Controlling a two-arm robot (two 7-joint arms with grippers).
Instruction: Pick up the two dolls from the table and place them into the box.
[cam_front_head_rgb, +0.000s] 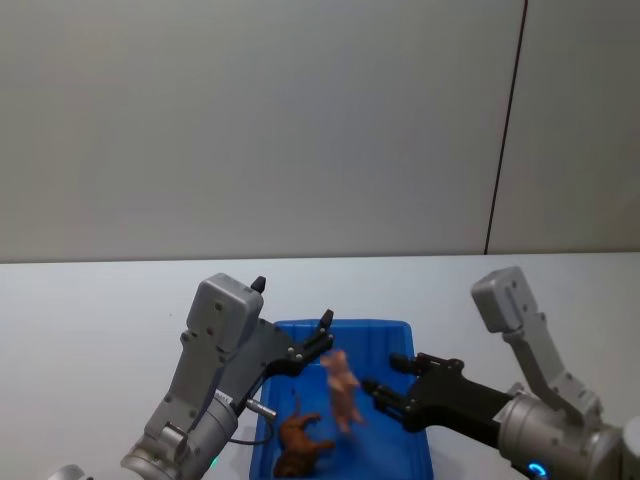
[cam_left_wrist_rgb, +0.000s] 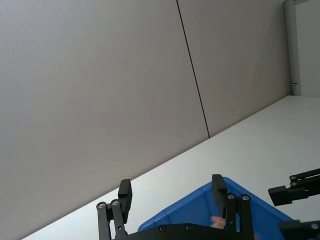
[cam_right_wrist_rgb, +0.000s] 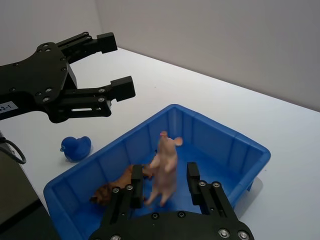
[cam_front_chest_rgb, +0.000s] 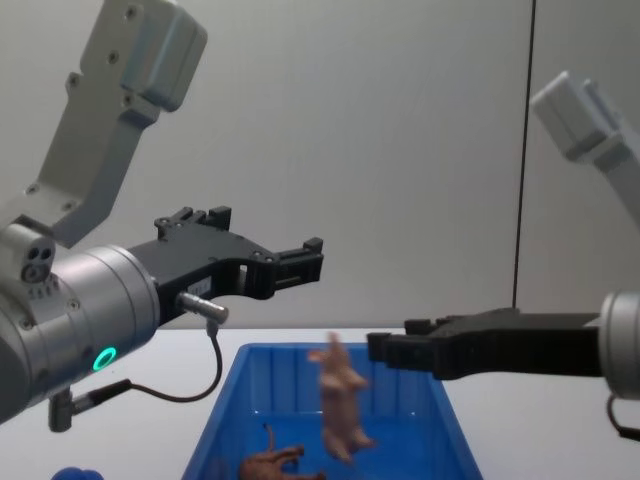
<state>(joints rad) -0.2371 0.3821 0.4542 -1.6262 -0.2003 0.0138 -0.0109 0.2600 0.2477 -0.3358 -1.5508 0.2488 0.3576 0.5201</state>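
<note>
Since both dolls are already within the walls of the box (cam_right_wrist_rgb: 225, 131), the step in hand reads as the release of the second one, and the task looks all but done. Nearest the robot, the reddish-brown animal (cam_front_head_rgb: 300, 440) lies on its side on the box floor. Just beyond it the pink pig (cam_right_wrist_rgb: 165, 167) stands on end, snout up, untouched by either arm; the chest view suggests it hangs a little above the floor, though I cannot tell whether it has landed. The right pincer (cam_front_head_rgb: 383, 374) hovers over the box's right half, close beside the pig, fingers spread and holding nothing. The left pincer (cam_right_wrist_rgb: 117, 65) hangs higher over the box's left rim, likewise spread and empty. The next move, I judge, calls only for lifting both arms clear without clipping the rim. Counted: two dolls, one box, two pincers, and one small blue duck (cam_right_wrist_rgb: 76, 147), no part of the task, on the white table (cam_right_wrist_rgb: 210, 95) just left of the box. Farthest off stands a plain grey wall (cam_front_head_rgb: 300, 120).
</note>
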